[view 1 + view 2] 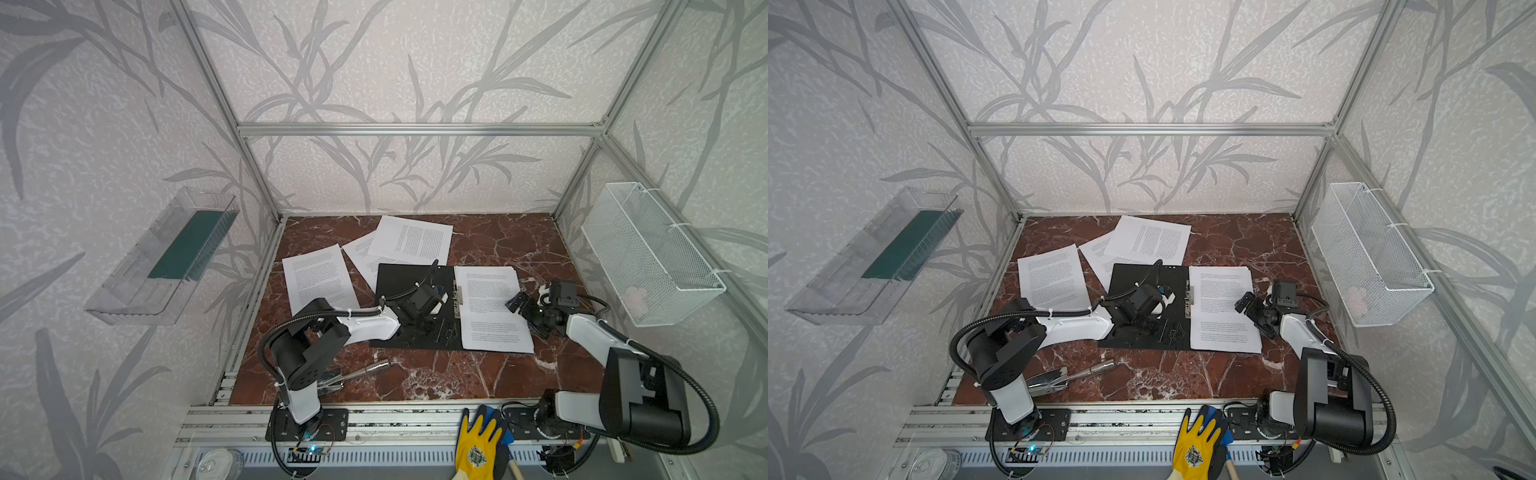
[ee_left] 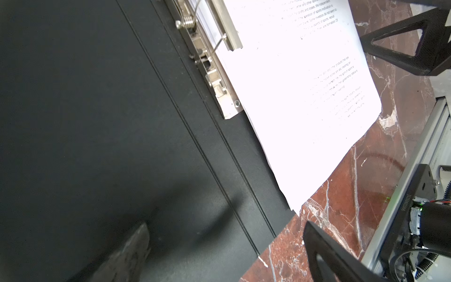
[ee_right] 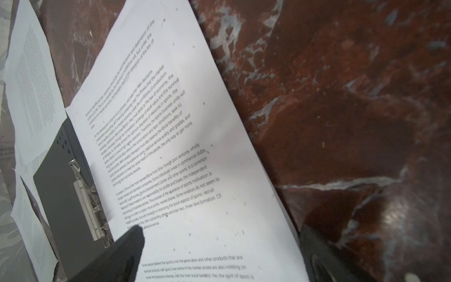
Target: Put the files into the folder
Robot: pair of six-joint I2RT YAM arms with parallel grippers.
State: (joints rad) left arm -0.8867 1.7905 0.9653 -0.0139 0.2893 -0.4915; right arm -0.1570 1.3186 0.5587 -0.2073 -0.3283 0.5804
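One open folder (image 1: 399,282) lies mid-tabletop (image 1: 415,374), with one stack of sheets (image 1: 492,311) on its right half and three loose sheets (image 1: 318,276) behind and left. The left fingers (image 2: 317,236) over the folder and the right fingers (image 3: 122,254) over the stack are both spread and empty.

- The top sheet (image 3: 195,151) in the open folder (image 3: 56,195) is the only thing you can properly read, in the right wrist view: "At present, China is the most representative from Sino-foreign joint ventures, wholly"
- Line ends on the same page: "Is a common", "the independent", "sports motivation is", "do not seem to", "three-lane formation. Of"
- Higher up the page: "the only way to get more"
- Next paragraph: "Some people believe that sports is not the same labor and other products that are"
- Loose sheets (image 1: 318,274): blocks of black print, way too small to read
- Black bracket (image 2: 415,190): a sideways row of digits, can't make them out
- Yellow glove (image 1: 478,436): badge, nothing legible
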